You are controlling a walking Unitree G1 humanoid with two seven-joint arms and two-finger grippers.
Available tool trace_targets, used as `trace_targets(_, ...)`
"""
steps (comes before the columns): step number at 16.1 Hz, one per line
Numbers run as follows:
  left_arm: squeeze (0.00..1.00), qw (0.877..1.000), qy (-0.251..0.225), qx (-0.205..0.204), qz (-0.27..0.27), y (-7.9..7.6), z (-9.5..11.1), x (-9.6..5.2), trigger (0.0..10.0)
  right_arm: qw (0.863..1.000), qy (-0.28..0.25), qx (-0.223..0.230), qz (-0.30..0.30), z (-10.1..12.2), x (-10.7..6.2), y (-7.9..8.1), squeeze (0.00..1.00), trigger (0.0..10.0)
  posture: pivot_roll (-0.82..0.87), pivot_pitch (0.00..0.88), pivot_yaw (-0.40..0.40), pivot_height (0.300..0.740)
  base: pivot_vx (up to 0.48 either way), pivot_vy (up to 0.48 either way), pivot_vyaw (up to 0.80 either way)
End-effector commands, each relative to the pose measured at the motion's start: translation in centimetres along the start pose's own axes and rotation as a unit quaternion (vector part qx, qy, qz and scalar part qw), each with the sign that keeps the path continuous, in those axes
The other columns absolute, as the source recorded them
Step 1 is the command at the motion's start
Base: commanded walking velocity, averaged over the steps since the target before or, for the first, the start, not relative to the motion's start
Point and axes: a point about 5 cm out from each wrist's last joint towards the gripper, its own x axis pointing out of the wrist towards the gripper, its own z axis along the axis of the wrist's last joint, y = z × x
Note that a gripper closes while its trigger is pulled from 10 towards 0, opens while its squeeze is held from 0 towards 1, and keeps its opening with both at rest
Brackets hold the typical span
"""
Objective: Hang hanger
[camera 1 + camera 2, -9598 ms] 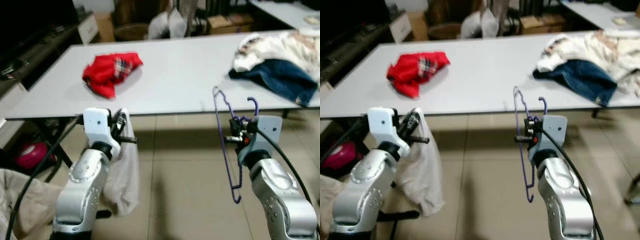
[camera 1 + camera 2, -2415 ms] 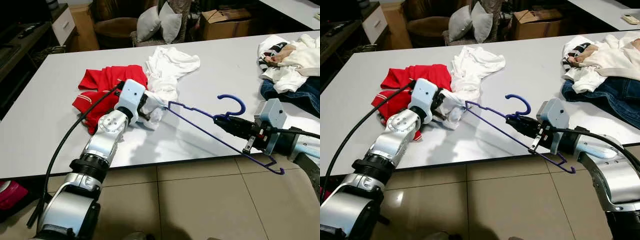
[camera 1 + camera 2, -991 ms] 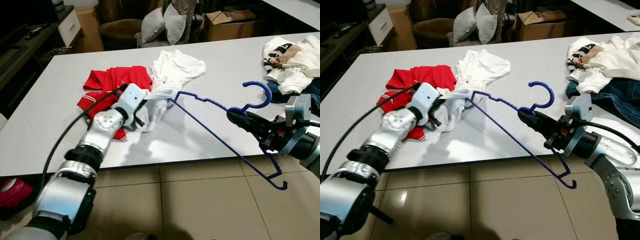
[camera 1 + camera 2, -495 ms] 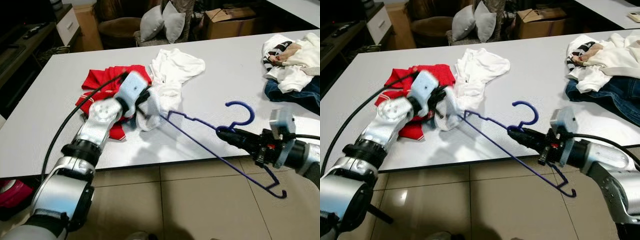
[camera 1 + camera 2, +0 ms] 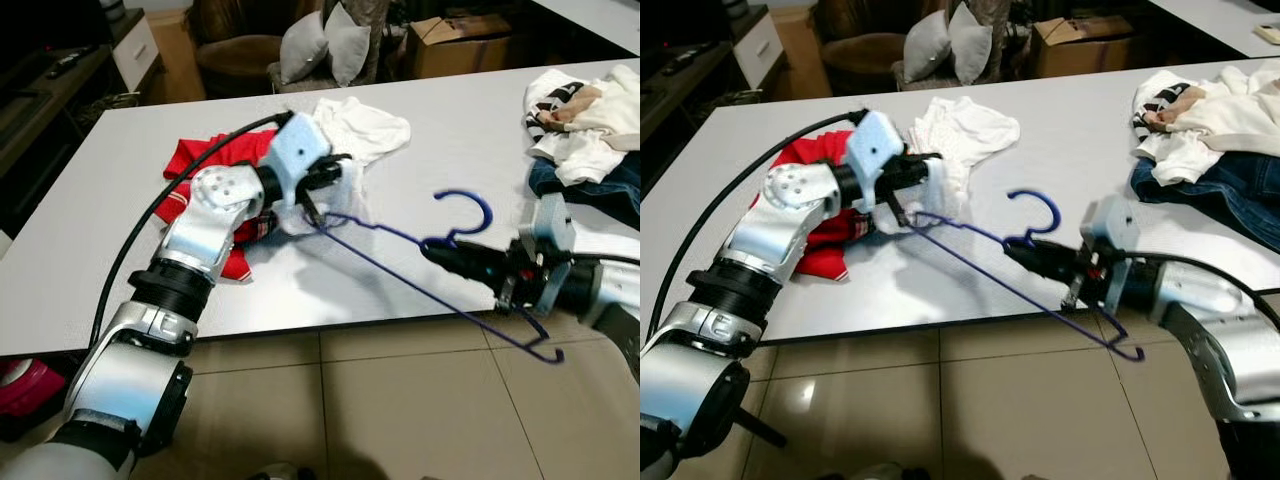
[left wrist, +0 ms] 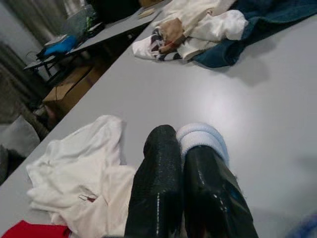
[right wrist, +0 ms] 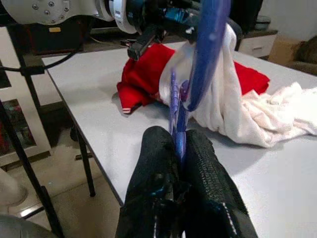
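A blue wire hanger (image 5: 420,265) slants over the front part of the grey table (image 5: 470,120), hook up. My right gripper (image 5: 432,250) is shut on it just below the hook; the right wrist view has both fingers (image 7: 158,173) clamped on the wire. The hanger's far end reaches a white garment (image 5: 365,125) that trails from the table up to my left gripper (image 5: 332,178). In the left wrist view, a fold of white cloth (image 6: 203,139) is pinched between the left fingers (image 6: 156,173). A red garment (image 5: 205,165) lies under the left arm.
A heap of white clothes and blue jeans (image 5: 590,130) lies at the table's right end. Grey cushions on an armchair (image 5: 320,50) and a cardboard box (image 5: 460,40) stand behind the table. Tiled floor (image 5: 400,420) runs along its front edge.
My left gripper has swung right and lifted the white cloth to the hanger's far end. The right gripper has raised the hanger slightly and pushed it left.
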Motion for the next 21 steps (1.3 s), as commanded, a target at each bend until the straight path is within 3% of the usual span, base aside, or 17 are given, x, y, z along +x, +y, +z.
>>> trace_targets(1,0.0,1.0,0.011,0.013,-0.003,-0.1,0.1,0.0,0.0,1.0,-0.007,-0.017,0.015,0.7,0.5,0.3,0.0,10.0,-0.15,0.0,0.114,0.74,0.0,0.0,0.0)
trace_targets(4,0.0,0.999,0.03,0.027,-0.02,-1.4,-0.4,0.5,0.0,0.999,-0.015,-0.022,0.041,1.3,1.1,0.8,0.0,10.0,-0.15,0.0,0.118,0.74,0.0,0.0,0.0)
trace_targets(5,0.0,0.999,0.028,0.021,-0.006,-1.1,-0.4,0.5,0.0,0.998,-0.005,-0.021,0.051,1.0,1.1,1.0,0.0,10.0,-0.15,0.0,0.115,0.74,0.0,0.0,0.0)
trace_targets(7,0.0,0.997,0.049,0.026,0.058,0.8,-1.0,-0.1,0.0,0.997,0.036,-0.025,0.07,-0.2,0.4,1.7,0.0,10.0,-0.15,0.0,0.113,0.74,0.0,0.0,0.0)
trace_targets(10,0.0,0.978,0.097,0.071,0.171,5.0,-1.9,-3.3,0.0,0.998,0.053,-0.011,0.045,-0.9,-1.1,2.0,0.0,10.0,-0.16,0.0,0.12,0.74,0.0,0.0,0.0)
trace_targets(12,0.0,0.97,0.104,0.091,0.202,6.5,-1.5,-4.7,0.0,0.998,0.06,-0.006,0.032,-1.2,-1.8,2.2,0.0,10.0,-0.16,0.0,0.128,0.74,0.0,0.0,0.0)
trace_targets(14,0.0,0.972,0.112,0.091,0.185,6.1,-2.3,-5.6,0.0,0.997,0.07,-0.001,0.014,-1.8,-2.7,2.6,0.0,10.0,-0.15,0.0,0.125,0.74,0.0,0.0,0.0)
trace_targets(16,0.0,0.978,0.122,0.072,0.152,4.2,-4.0,-5.6,0.0,0.998,0.069,0.002,-0.008,-2.0,-3.1,2.8,0.0,10.0,-0.15,0.0,0.125,0.74,0.0,0.0,0.0)
trace_targets(17,0.0,0.98,0.139,0.048,0.135,2.7,-5.6,-5.8,10.0,0.998,0.06,0.003,-0.026,-1.8,-3.3,2.7,0.0,10.0,-0.15,0.0,0.125,0.74,0.0,0.0,0.0)
trace_targets(18,1.0,0.984,0.139,-0.017,0.114,1.0,-7.1,-6.3,10.0,0.997,0.049,0.003,-0.053,-1.5,-3.6,2.5,0.0,10.0,-0.15,0.0,0.14,0.74,0.0,0.0,0.0)
trace_targets(19,1.0,0.982,0.143,-0.056,0.113,-0.3,-8.4,-7.4,10.0,0.996,0.04,0.005,-0.08,-1.0,-4.0,2.3,0.0,10.0,-0.16,0.0,0.145,0.74,0.0,0.0,0.0)
trace_targets(21,1.0,0.979,0.14,-0.096,0.116,-1.5,-8.9,-9.2,10.0,0.995,0.036,0.012,-0.091,-0.6,-4.8,2.5,0.0,10.0,-0.16,0.0,0.142,0.74,0.0,0.0,0.0)
